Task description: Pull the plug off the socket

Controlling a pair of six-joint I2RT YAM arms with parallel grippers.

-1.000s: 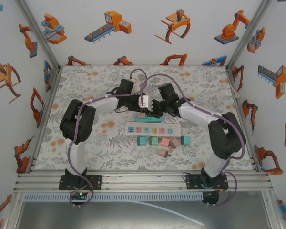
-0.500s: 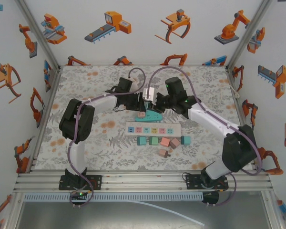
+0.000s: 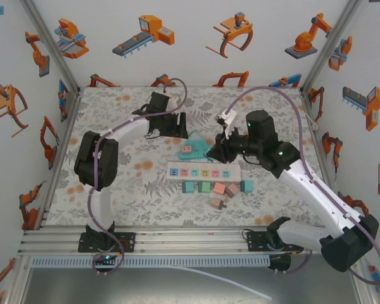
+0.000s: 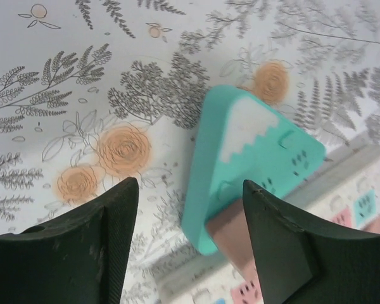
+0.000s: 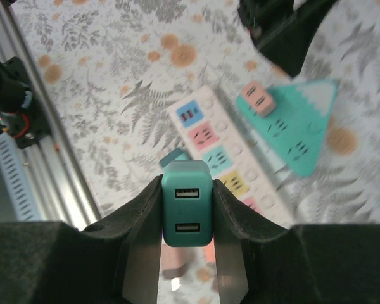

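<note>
Two grippers hang over the flowered table [image 3: 114, 183]. We note the right gripper [image 5: 187, 187] clamped on a teal plug [image 5: 187, 212], one finger on each side, with the plug's two slots facing the wrist camera. The plug is held up in the air, apart from everything below it. Beneath it lies a white power strip [image 5: 206, 136] with coloured outlets. Just beyond the strip a teal triangular socket [image 5: 297, 133] lies flat, with a pink plug [image 5: 261, 100] seated near its left end. We see the left gripper [image 4: 187, 202] above that triangular socket, fingers apart, nothing between them. From the top camera the socket sits near the table's middle, touching or just beside the strip's far edge; we cannot tell which. A row of small blocks [image 3: 216, 188] lies along the strip's near side.
</note>
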